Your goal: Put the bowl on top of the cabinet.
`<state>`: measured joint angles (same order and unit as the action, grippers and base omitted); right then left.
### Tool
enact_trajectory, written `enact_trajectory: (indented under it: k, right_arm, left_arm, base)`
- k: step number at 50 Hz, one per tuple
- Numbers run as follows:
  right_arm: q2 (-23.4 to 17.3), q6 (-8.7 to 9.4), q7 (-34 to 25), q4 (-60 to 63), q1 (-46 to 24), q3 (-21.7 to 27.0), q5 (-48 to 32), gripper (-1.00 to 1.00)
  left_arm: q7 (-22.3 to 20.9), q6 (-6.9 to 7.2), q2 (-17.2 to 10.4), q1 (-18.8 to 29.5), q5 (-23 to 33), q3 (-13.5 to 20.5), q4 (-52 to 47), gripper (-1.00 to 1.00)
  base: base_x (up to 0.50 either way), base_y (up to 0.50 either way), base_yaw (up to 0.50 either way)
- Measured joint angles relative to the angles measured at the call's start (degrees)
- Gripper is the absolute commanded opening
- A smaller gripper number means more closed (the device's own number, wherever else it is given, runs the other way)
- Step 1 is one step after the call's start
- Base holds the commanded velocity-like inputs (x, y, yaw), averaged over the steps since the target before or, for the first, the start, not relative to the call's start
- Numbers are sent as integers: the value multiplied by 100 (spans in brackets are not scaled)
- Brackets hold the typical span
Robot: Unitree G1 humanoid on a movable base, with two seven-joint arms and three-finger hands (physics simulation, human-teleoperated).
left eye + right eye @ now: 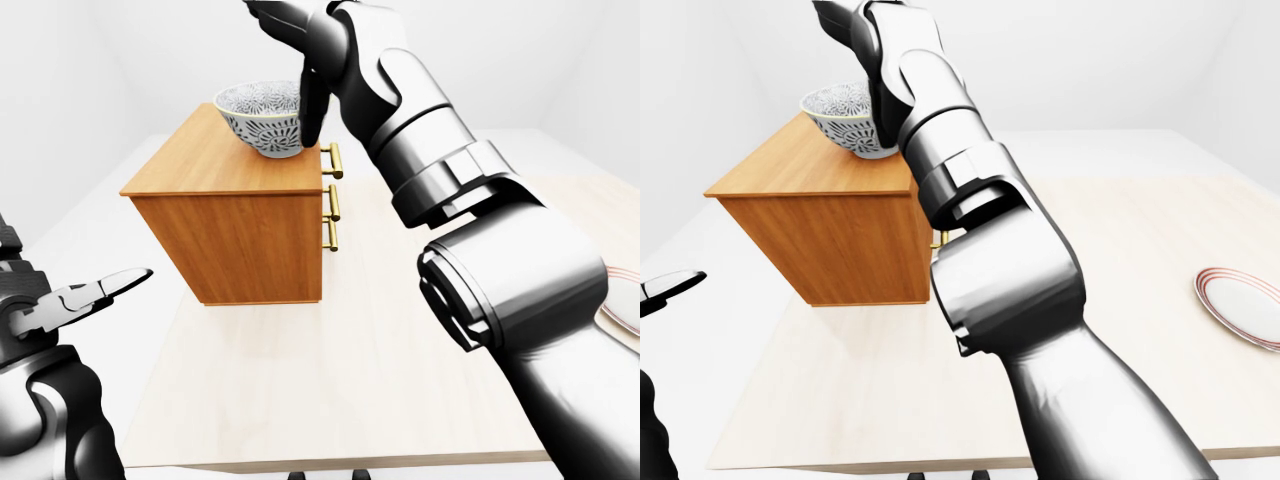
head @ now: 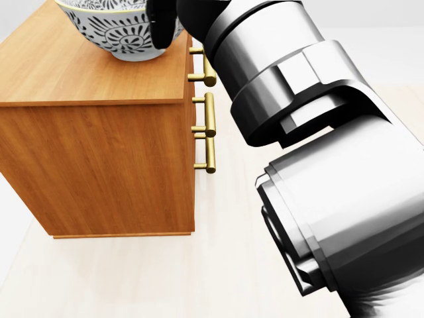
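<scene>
The blue-and-white patterned bowl stands upright on the wooden cabinet's top, near its right edge above the brass handles. My right hand reaches in from the right, over the bowl. One dark finger lies down the bowl's outer right wall, and the other fingers stretch out above the rim, not curled round it. My left hand hovers low at the left edge of the left-eye view, fingers spread, holding nothing. My right forearm hides only a little of the cabinet's right side in the head view.
The cabinet sits at the upper left of a pale wooden table. A white plate with a red rim lies at the table's right. My bulky right arm crosses the table's right half.
</scene>
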<state>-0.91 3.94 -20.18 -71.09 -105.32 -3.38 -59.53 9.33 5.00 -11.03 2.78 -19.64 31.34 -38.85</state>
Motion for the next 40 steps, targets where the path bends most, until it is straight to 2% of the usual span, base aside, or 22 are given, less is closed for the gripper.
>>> enact_trajectory:
  k: [6,13,21,29,34,40]
  right_arm:
    - [-71,-195,851,-30,-191,63,57,100]
    - [-177,-597,2027,6,-464,139,178,100]
    - [-285,-883,2842,47,-754,218,391,100]
    - [-472,-894,3129,82,-1110,325,716,100]
    - [-709,-894,3137,85,-1439,406,944,100]
    - [-1027,-894,3054,52,-1468,462,1128,100]
  left_arm:
    - [-4,0,3,-5,-1,5,-4,100]
    - [-10,0,7,-10,3,6,3,100]
    - [-12,0,9,-13,4,9,5,100]
    - [-9,0,3,-5,-2,18,19,100]
    - [-3,0,-1,0,1,10,15,100]
    - [4,0,-10,9,1,6,1,100]
  base:
    - [0,0,0]
    - [0,0,0]
    - [0,0,0]
    - [0,0,0]
    - [0,0,0]
    - [0,0,0]
